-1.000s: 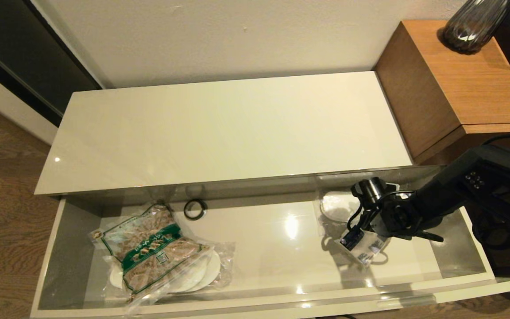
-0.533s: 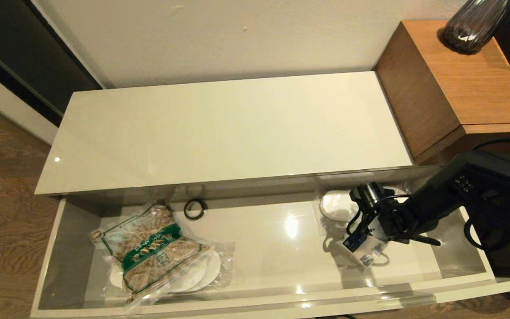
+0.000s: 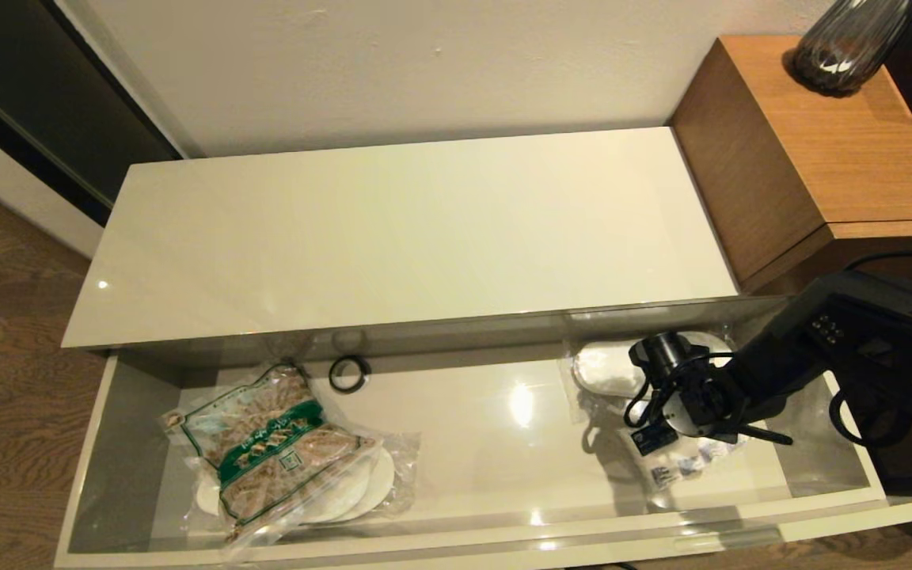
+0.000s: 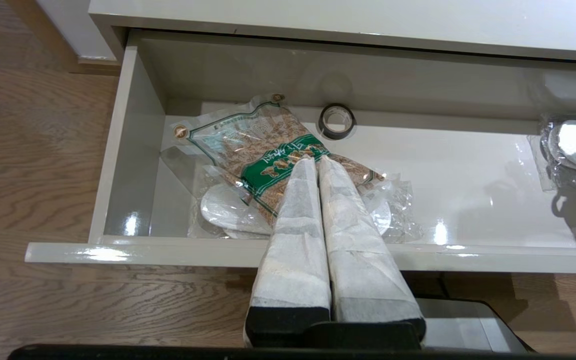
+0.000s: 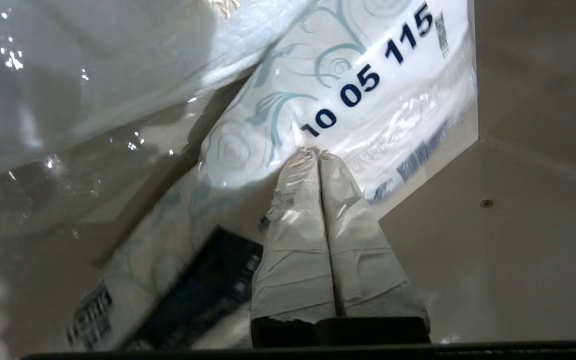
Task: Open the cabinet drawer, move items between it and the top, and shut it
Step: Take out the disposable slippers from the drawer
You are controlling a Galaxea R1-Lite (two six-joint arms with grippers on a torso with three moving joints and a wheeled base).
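Pressed together with no gap — so stand the jaws of the right gripper (image 5: 316,152), fingertips touching the white tissue pack (image 5: 368,95) at the right end of the open cabinet drawer (image 3: 456,546), beside wrapped slippers (image 3: 606,368). Nothing sits between those fingers. Left gripper (image 4: 315,160) hangs in front of the drawer's left end, jaws likewise closed on nothing — above the food bag (image 3: 282,443), which lies over another slipper pack (image 3: 361,491). A black ring (image 3: 348,373) rests near the back wall. Glossy top (image 3: 400,229) is bare.
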